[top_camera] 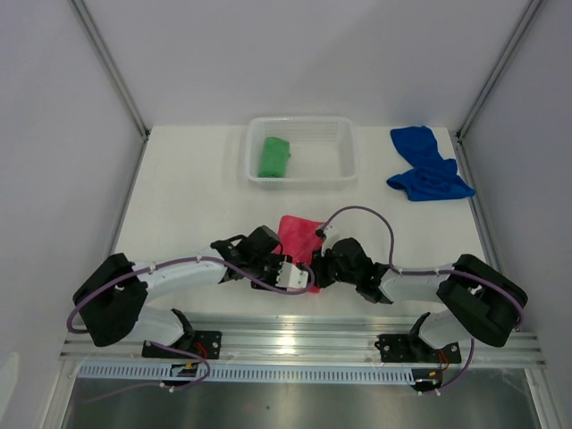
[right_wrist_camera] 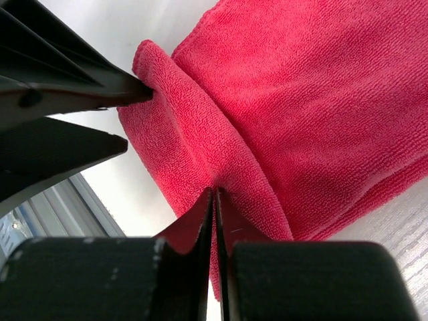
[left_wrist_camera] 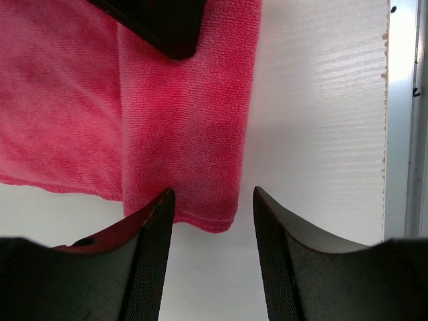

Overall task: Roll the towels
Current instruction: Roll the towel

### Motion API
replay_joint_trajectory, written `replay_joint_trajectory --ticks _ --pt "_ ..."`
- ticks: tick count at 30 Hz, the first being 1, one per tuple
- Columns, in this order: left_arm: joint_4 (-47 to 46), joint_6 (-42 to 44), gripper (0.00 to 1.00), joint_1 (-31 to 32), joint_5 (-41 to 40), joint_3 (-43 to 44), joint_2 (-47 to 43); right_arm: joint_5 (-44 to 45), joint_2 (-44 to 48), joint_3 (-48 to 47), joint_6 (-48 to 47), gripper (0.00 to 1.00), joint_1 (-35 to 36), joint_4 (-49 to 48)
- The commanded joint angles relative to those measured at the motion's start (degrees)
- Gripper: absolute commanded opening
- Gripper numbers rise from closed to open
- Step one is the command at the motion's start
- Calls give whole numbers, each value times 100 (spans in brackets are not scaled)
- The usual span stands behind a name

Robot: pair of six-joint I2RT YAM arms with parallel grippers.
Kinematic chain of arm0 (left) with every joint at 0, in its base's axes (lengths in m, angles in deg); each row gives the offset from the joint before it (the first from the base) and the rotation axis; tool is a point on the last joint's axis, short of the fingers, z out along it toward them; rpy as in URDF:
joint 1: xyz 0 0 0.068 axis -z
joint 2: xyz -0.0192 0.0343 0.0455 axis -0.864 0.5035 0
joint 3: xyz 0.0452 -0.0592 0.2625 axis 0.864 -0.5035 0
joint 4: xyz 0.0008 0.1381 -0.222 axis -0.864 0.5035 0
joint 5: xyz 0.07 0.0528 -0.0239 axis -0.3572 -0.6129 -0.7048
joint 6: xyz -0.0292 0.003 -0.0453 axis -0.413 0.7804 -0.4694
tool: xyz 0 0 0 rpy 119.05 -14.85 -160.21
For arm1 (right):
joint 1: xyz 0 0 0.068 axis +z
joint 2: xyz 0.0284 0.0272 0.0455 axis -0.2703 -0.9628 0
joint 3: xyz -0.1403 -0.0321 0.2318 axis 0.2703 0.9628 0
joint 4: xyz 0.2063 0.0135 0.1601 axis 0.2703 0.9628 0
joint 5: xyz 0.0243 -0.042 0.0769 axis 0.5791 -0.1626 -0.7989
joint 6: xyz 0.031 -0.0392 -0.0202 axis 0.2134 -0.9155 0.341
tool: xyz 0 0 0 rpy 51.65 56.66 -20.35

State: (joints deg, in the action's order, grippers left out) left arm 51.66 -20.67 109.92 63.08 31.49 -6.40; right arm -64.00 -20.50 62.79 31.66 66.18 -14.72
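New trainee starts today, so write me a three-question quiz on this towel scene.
1. True or false: the green towel lies inside the white basket.
2. Fill in: the blue towel lies on the table, to the robot's ____ of the basket.
3. The right hand is shut on: A green towel, B blue towel, C pink towel?
Key: 1 true; 2 right; 3 C.

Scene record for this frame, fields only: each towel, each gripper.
green towel: compact bundle inside white basket
blue towel: crumpled, far right of table
pink towel: near centre, between both arms
left gripper: fingers open, straddling the pink towel's folded edge
right gripper: fingers shut on a raised fold of the pink towel
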Motion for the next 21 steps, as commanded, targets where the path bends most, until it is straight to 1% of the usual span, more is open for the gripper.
replay_joint_trajectory --ticks 1,5,7,10,12,13,15,16,17,18,21 --pt "-183 330 54 74 79 -61 106 -61 129 -126 -68 6 -23 -13" --pt "-139 260 52 74 35 -35 369 -104 138 -135 -59 6 -58 -13" --pt "-235 199 52 74 -122 -96 475 -166 147 -135 -94 7 -75 -21" --pt "-280 76 48 74 -264 -9 633 -289 190 -144 -182 8 -128 31" --pt "-271 -21 34 82 -307 26 712 -324 392 -126 -331 10 -163 84" --pt "-245 -39 22 74 -299 27 773 -342 610 -100 -480 11 -163 145" --pt "-245 -83 10 74 -308 -17 809 -420 849 -65 -647 15 -207 285" --pt "-227 -135 1 74 -308 -26 800 -473 980 -73 -753 16 -207 364" --pt "-201 -240 1 65 -290 -35 783 -526 1225 -82 -1023 18 -207 461" --pt "-105 -293 1 56 -264 0 748 -613 1358 -91 -1183 22 -225 679" --pt "167 -504 1 -110 139 123 520 -623 2017 -65 -1850 26 -225 1101"
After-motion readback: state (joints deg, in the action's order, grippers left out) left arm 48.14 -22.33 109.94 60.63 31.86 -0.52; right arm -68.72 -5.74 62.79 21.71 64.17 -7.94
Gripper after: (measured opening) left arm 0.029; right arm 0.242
